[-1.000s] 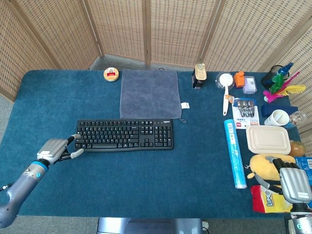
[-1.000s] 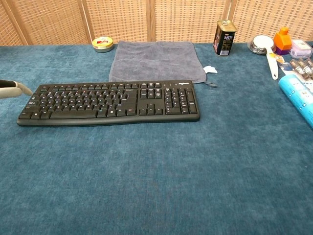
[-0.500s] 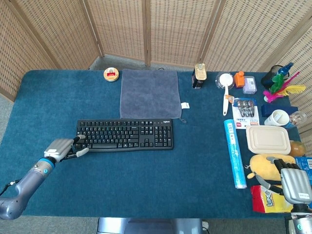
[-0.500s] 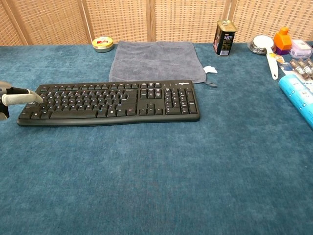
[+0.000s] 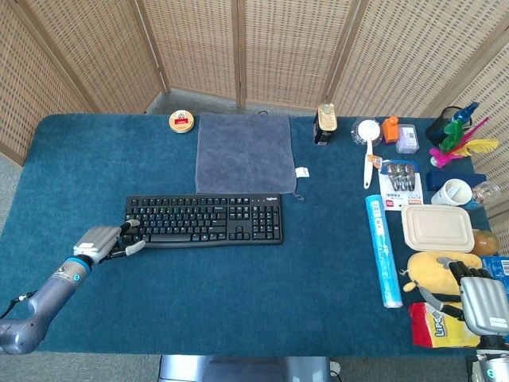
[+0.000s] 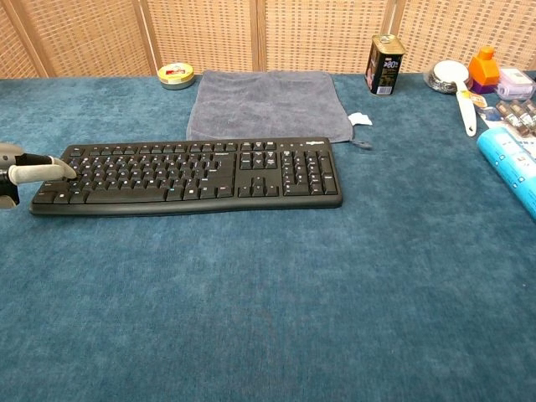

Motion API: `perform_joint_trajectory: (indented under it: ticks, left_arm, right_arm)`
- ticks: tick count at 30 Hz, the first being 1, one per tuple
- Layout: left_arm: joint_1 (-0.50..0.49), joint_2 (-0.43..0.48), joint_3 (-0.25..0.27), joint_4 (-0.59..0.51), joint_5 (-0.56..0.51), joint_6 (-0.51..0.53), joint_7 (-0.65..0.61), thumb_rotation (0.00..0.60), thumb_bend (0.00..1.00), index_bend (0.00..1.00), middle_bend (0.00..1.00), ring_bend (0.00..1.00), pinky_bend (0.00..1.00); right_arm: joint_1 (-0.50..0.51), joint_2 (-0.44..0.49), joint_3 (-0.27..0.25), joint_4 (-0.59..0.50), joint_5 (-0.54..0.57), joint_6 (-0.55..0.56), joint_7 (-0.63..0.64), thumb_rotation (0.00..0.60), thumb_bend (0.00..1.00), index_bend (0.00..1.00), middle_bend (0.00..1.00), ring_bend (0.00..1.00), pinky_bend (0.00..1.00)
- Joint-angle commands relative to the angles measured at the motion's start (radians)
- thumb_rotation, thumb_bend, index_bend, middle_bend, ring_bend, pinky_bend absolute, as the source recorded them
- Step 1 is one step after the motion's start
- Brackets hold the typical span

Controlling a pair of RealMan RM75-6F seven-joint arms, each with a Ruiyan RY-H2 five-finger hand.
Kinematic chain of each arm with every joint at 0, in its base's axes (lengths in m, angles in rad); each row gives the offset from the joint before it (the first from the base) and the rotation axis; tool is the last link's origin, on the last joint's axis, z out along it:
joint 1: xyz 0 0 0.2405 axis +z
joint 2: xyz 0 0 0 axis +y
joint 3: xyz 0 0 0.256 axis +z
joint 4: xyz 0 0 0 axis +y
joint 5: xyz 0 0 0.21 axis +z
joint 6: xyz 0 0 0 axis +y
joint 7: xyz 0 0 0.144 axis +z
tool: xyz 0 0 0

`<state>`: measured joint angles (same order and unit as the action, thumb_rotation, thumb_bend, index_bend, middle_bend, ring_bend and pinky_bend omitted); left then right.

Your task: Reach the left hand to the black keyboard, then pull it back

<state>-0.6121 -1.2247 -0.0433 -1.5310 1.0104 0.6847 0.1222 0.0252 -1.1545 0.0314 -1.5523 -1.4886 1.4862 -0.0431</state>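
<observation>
My left hand [image 5: 102, 241], fingers spread and holding nothing, touches the black keyboard [image 5: 203, 220] at its left end; reach looks done, pull-back remains.

Your table [image 5: 95, 159] has a dark blue carpet-like top. On it: black keyboard [image 5: 203, 220] left of centre, grey towel [image 5: 243, 153] just behind it, a small round tin [image 5: 181, 121] beside the towel's left corner. Dark can [image 5: 324, 123] stands upright to the towel's right. On your right side you've got a white spoon [image 5: 368, 155], blue roll [image 5: 382, 250] lying lengthwise, beige lidded box [image 5: 437, 228], white cup [image 5: 452, 192], yellow plush toy [image 5: 433, 269] and a snack bag [image 5: 436, 326] at the near edge.
</observation>
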Motion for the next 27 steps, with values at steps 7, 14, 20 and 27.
perform_joint_trajectory:
  ticks: [7,14,20,27]
  left_arm:
    - [0.077,0.058,-0.010,-0.097,0.147,0.181,-0.071,0.000,0.15,0.09,1.00,1.00,1.00]
    - [0.207,0.114,0.012,-0.197,0.269,0.446,-0.067,0.000,0.15,0.10,1.00,1.00,0.95]
    - [0.338,0.133,0.045,-0.242,0.366,0.684,-0.022,0.000,0.15,0.12,0.83,0.81,0.77]
    - [0.459,0.168,0.091,-0.288,0.452,0.855,0.007,0.000,0.15,0.14,0.71,0.69,0.67]
  right_arm:
    - [-0.007,0.004,0.001,-0.004,-0.003,0.010,0.008,0.000,0.26,0.27,0.37,0.43,0.38]
    - [0.004,-0.007,0.011,0.000,-0.012,0.012,0.007,0.000,0.26,0.27,0.37,0.43,0.38]
    - [0.013,-0.038,0.033,0.015,-0.017,0.032,-0.005,0.000,0.26,0.27,0.37,0.39,0.35]
    - [0.024,-0.061,0.045,0.019,-0.023,0.041,-0.028,0.000,0.26,0.27,0.37,0.37,0.33]
